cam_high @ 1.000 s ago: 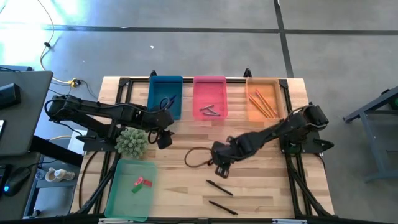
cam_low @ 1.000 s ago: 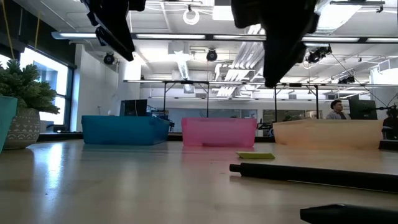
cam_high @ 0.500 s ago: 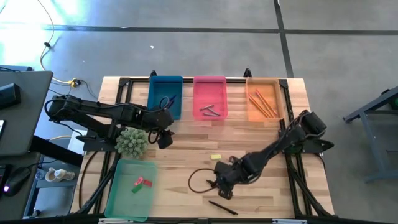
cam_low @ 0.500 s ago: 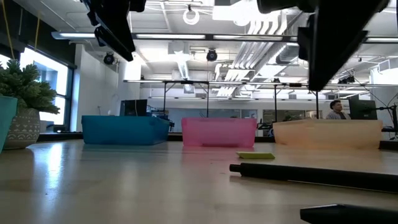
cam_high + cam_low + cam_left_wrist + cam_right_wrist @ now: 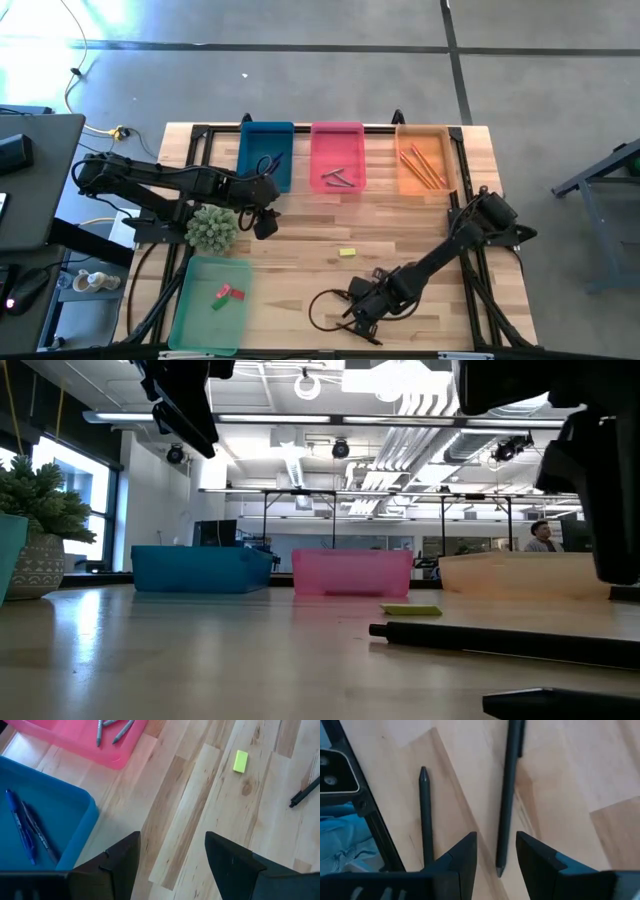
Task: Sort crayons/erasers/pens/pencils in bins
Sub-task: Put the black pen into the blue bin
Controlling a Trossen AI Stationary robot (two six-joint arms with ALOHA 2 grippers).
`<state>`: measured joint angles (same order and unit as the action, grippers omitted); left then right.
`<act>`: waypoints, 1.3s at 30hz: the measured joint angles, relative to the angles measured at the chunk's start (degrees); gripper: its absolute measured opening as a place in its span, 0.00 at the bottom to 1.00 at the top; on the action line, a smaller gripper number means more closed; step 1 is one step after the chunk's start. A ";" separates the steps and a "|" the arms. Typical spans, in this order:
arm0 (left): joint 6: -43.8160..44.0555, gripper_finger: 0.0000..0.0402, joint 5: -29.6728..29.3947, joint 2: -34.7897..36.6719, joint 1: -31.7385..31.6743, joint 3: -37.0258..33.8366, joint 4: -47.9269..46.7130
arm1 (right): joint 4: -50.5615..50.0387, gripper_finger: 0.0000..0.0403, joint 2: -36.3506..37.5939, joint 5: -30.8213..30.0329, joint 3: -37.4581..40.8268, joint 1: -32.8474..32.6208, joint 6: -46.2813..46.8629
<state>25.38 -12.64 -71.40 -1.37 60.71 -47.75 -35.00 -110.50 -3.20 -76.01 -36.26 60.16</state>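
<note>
The right tool (image 5: 362,318) is down low near the front edge of the worktop (image 5: 300,250), fingers apart and holding nothing, right over two black pens (image 5: 507,795) lying loose on the wood, one of them lined up with the gap between its fingers. The left tool (image 5: 262,222) hangs open and empty just in front of the blue bin (image 5: 266,155) at the back, which has a couple of blue-purple pens (image 5: 20,827) in it. The yellow eraser (image 5: 347,253) sits alone mid-worktop, pink and green erasers (image 5: 227,294) are in the green bin (image 5: 207,305) at the front left corner, crayons (image 5: 338,179) in the pink bin (image 5: 337,155), pencils (image 5: 422,165) in the orange bin (image 5: 424,160).
</note>
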 joint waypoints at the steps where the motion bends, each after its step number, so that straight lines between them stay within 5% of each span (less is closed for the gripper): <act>1: 0.01 0.52 0.00 -0.02 0.00 0.00 -0.02 | 0.42 0.32 -0.23 0.04 0.00 -0.20 0.00; 18: 0.01 0.52 -0.11 -0.02 0.00 0.00 0.00 | 0.60 0.31 -5.25 -0.94 -0.22 -0.93 1.80; 30: 0.01 0.52 -0.20 -0.02 0.00 0.00 0.07 | -4.29 0.21 -5.99 -1.90 -0.38 -0.44 13.45; 39: -0.01 0.52 -0.19 -0.02 0.00 0.00 0.03 | -10.13 0.15 -6.02 -1.29 -0.30 0.75 11.97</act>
<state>25.36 -12.83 -71.42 -1.37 60.71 -47.72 -45.14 -116.51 -4.49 -76.31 -35.51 72.13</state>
